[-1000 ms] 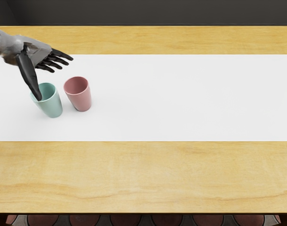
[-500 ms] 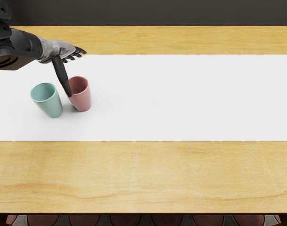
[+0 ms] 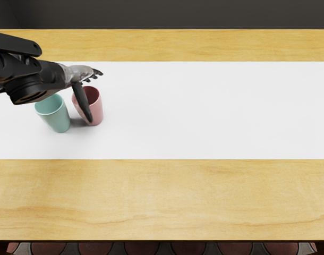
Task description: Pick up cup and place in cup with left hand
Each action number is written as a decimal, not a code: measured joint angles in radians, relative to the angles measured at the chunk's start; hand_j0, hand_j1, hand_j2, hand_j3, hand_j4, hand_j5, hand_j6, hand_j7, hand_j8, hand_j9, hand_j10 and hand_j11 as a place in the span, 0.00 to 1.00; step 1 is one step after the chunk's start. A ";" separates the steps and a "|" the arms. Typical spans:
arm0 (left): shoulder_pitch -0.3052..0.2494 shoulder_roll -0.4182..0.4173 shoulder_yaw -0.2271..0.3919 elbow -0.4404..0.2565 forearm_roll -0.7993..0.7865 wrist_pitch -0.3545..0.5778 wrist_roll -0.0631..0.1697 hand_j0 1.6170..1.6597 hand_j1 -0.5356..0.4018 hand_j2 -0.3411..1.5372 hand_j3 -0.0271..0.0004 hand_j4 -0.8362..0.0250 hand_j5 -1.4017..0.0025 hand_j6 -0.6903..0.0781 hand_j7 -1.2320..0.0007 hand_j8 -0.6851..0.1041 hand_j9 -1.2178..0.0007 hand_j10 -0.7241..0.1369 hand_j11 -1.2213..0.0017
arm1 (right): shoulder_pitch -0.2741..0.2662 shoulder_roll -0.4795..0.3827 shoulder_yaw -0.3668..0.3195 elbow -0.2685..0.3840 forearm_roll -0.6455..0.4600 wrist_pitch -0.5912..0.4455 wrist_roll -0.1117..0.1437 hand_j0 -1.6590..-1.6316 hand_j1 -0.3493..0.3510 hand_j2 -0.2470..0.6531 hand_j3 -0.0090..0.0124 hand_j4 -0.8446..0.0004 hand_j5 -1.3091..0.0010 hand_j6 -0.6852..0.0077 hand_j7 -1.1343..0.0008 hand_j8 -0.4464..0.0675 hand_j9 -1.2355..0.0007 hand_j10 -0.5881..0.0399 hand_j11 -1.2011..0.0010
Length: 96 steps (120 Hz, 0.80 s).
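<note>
Standing upright on the white strip (image 3: 204, 111) of the bench (image 3: 162, 196), the pink cup (image 3: 97, 110) sits just beside the teal cup (image 3: 57, 119), neither inside the other. Over the pink one hangs the left hand (image 3: 79, 75), its fingers (image 3: 83, 101) open and gripping nothing, the thumb pointing down across the cup; whether it touches is unclear. The dark arm (image 3: 49, 75) reaches in from the left, hiding a bit of the teal rim.

No readable text or labels
</note>
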 joint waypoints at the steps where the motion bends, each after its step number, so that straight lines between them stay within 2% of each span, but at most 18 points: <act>1: 0.001 0.000 0.000 0.000 -0.004 0.002 0.000 0.96 0.90 0.19 0.99 0.93 0.97 0.85 0.96 0.82 0.96 0.80 0.96 | 0.000 0.000 0.000 0.000 0.000 0.000 0.000 0.04 0.02 0.27 0.42 0.98 0.99 0.97 0.98 0.84 0.99 0.92 0.98; 27: 0.040 -0.001 0.004 -0.002 -0.062 0.112 -0.001 0.96 0.88 0.19 0.99 0.91 0.95 0.83 0.95 0.80 0.95 0.78 0.95 | 0.000 0.000 0.000 0.000 0.000 0.000 0.000 0.04 0.02 0.27 0.42 0.98 0.99 0.97 0.98 0.84 0.99 0.92 0.98; 41: 0.051 0.003 0.005 -0.005 -0.069 0.141 -0.001 0.96 0.87 0.19 0.99 0.91 0.95 0.83 0.94 0.80 0.94 0.78 0.94 | 0.000 0.000 0.000 0.000 0.000 0.000 0.000 0.04 0.02 0.27 0.42 0.98 0.99 0.97 0.98 0.84 0.99 0.92 0.98; 52: 0.050 0.011 0.005 -0.035 -0.072 0.154 -0.001 0.96 0.86 0.19 0.99 0.90 0.94 0.81 0.93 0.79 0.93 0.77 0.93 | 0.000 0.000 0.000 0.000 0.000 0.000 0.000 0.04 0.02 0.27 0.42 0.98 0.99 0.97 0.98 0.84 0.99 0.92 0.98; 65: 0.049 0.012 0.001 -0.089 -0.074 0.213 -0.003 0.96 0.85 0.19 0.99 0.88 0.93 0.80 0.92 0.77 0.92 0.75 0.92 | 0.000 0.000 0.000 0.000 0.000 0.000 0.000 0.04 0.02 0.27 0.42 0.98 0.99 0.97 0.98 0.84 0.99 0.92 0.98; 86: 0.046 0.014 -0.006 -0.113 -0.085 0.243 -0.004 0.96 0.72 0.20 0.99 0.77 0.84 0.67 0.82 0.65 0.81 0.64 0.81 | 0.000 0.000 0.000 0.000 0.000 0.000 0.000 0.04 0.02 0.27 0.42 0.98 0.99 0.97 0.98 0.84 0.99 0.92 0.98; 96: 0.042 0.014 -0.017 -0.116 -0.097 0.247 -0.004 0.96 0.63 0.21 0.99 0.68 0.77 0.57 0.74 0.55 0.73 0.55 0.73 | 0.000 0.000 0.000 0.000 0.000 0.000 0.000 0.04 0.02 0.27 0.42 0.98 0.99 0.97 0.98 0.84 0.99 0.92 0.98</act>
